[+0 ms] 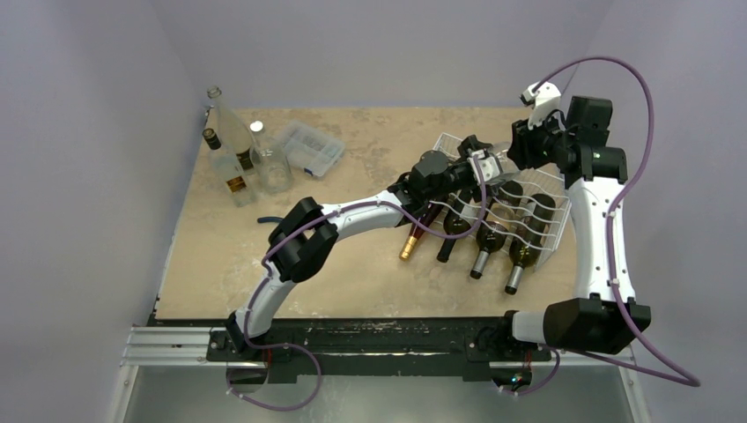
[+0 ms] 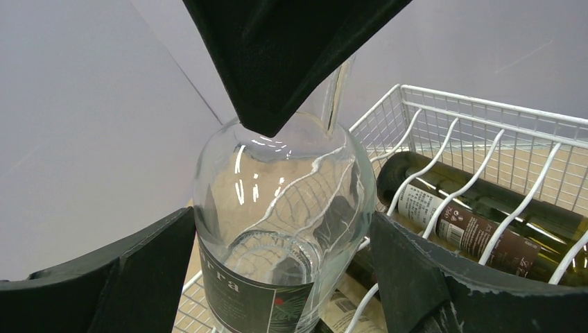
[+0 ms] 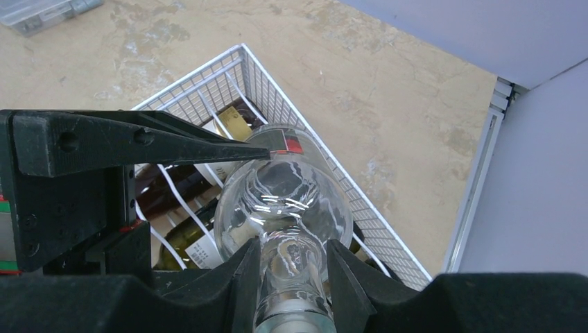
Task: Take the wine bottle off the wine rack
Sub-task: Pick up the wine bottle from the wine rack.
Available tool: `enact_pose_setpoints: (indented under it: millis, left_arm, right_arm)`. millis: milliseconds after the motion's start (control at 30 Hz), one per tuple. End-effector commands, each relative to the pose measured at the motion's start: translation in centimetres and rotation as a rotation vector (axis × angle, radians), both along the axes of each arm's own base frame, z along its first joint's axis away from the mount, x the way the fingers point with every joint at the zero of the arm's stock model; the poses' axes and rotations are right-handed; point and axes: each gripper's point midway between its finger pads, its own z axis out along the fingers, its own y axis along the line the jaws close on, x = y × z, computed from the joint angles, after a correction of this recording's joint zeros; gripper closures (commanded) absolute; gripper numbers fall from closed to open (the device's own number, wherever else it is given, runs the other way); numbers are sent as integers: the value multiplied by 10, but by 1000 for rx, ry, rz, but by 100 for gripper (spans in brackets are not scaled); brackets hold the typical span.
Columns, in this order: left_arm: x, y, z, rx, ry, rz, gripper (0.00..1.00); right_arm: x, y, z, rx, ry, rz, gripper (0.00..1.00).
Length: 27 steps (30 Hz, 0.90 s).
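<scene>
A clear glass wine bottle (image 2: 284,201) with a dark label is held over the white wire wine rack (image 1: 553,189). My right gripper (image 3: 291,270) is shut on its neck (image 3: 291,257). My left gripper (image 2: 284,277) has its fingers (image 2: 139,277) against both sides of the bottle's body, shut on it. In the top view the two grippers meet above the rack's far side, left (image 1: 460,169) and right (image 1: 504,163). The rack also shows in the left wrist view (image 2: 485,111) and the right wrist view (image 3: 208,83).
Several dark bottles (image 1: 489,236) lie in the rack's cradles, necks toward the near edge, one gold-capped (image 1: 412,242). Clear bottles and jars (image 1: 233,154) and a clear compartment box (image 1: 308,145) stand at the back left. Grey walls close off the left, back and right.
</scene>
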Motion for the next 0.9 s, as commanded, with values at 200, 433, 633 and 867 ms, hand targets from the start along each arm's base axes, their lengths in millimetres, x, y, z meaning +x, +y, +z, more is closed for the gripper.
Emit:
enact_pose_setpoints:
  millis: [200, 433, 633, 867]
  left_arm:
    - [13, 9, 33, -105, 20, 71, 10]
    - [8, 16, 50, -130, -2, 70, 8]
    - [4, 25, 60, -151, -20, 85, 7]
    - [5, 42, 77, -190, -49, 137, 7]
  right_arm:
    - [-16, 25, 51, 38, -70, 114, 100]
    - [-18, 43, 64, 38, -88, 168, 100]
    - [-22, 58, 71, 36, -106, 202, 100]
    - [-28, 72, 82, 31, -127, 238, 100]
